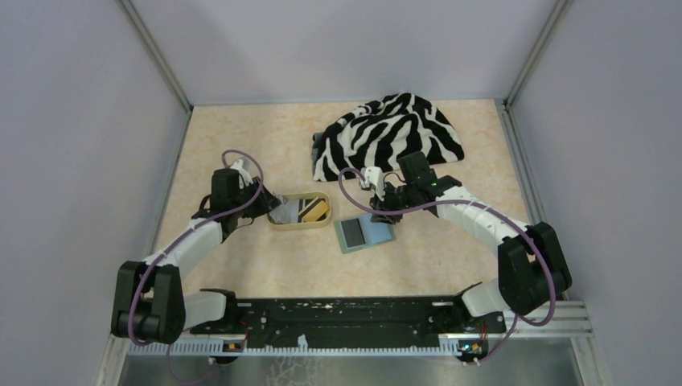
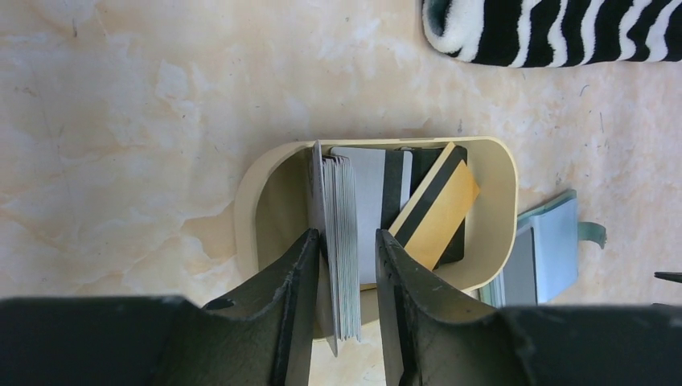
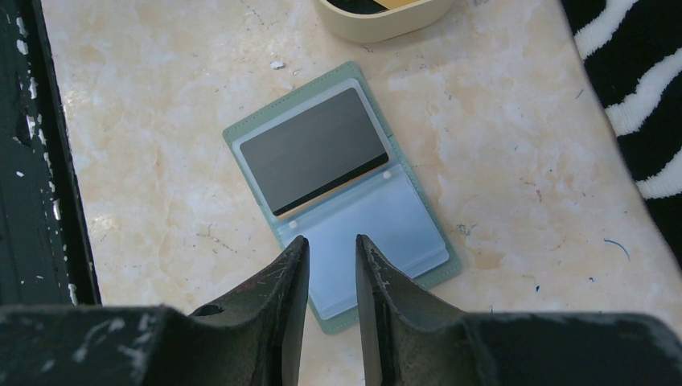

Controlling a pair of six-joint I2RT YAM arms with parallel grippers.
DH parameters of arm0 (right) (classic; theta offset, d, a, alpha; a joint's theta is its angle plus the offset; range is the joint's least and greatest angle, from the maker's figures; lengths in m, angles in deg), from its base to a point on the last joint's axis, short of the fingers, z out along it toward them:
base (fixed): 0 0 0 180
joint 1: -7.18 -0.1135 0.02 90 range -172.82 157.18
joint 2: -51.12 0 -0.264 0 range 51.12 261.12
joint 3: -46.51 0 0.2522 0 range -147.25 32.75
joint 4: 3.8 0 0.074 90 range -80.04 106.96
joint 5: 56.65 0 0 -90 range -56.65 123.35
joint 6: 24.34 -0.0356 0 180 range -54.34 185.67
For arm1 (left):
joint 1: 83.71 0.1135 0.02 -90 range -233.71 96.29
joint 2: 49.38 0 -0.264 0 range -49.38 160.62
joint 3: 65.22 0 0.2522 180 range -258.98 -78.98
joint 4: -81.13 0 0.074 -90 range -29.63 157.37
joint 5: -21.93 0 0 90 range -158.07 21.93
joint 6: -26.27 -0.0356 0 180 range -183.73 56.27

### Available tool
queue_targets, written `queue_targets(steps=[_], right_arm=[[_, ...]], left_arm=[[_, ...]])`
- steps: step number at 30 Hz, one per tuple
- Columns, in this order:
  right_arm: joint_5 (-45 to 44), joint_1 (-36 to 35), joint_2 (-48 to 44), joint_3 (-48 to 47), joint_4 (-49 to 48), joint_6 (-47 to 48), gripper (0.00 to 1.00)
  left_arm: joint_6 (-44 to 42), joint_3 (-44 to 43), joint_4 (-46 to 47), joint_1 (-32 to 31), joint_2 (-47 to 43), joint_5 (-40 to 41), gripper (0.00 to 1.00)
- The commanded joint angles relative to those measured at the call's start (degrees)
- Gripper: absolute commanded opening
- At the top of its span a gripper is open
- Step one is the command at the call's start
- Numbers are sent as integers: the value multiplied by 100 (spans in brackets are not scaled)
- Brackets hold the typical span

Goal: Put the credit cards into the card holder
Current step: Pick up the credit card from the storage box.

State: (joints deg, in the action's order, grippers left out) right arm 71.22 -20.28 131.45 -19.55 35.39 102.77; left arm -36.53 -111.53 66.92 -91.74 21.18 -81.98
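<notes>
The left arm point(image 1: 189, 241) and right arm point(image 1: 482, 217) have white link shells between bulky black joint housings, with a purple cable point(image 1: 241, 152) looping along each. Their bases share a black rail point(image 1: 346, 318) flecked with white chips, and the fingers point(image 2: 281, 305) are matte black and tapered

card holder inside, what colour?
The card holder is pale blue-grey inside, with a sage-green edge. It shows best in the right wrist view.
</notes>
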Motion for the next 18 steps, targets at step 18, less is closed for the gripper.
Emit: queue_targets(steps=[18], right_arm=[[204,94,-150,-205,-58,87,28]], left_arm=[[59,81,-266,83,-292,316,24]])
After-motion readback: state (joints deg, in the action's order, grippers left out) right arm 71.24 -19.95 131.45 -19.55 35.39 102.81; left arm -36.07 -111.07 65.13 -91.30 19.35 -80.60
